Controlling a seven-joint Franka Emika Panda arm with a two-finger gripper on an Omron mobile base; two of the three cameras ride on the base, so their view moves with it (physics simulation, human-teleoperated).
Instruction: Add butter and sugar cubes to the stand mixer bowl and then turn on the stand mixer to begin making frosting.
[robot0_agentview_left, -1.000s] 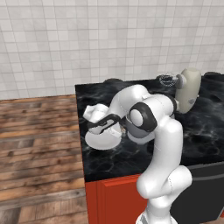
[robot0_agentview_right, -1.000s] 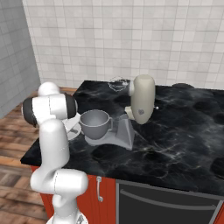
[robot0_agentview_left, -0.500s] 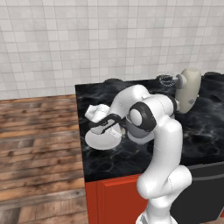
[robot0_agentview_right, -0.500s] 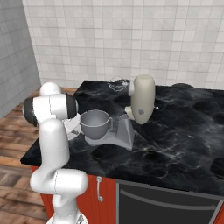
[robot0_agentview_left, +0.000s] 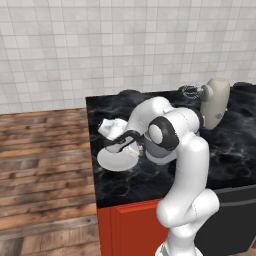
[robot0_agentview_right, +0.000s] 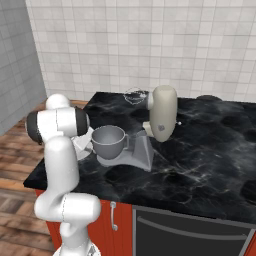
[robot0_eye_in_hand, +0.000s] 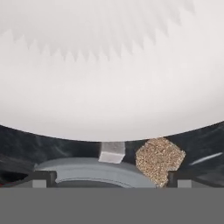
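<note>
Early on: the wide-open, empty gripper (robot0_agentview_left: 116, 142) hangs over the plate (robot0_agentview_left: 116, 160) at left of centre, bowl (robot0_agentview_right: 108, 141) apparently unfilled, mixer (robot0_agentview_right: 161, 114) head raised.

Even, bright rendered light; jagged-edged shadow on the white plate (robot0_eye_in_hand: 109, 87) close up.

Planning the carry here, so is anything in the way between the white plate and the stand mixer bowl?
A brown, grainy cube and a pale block lie between them. The stand mixer bowl sits close to the plate on the black counter. Its mouth is uncovered, since the stand mixer has its head tilted back and the whisk is clear of it.
</note>
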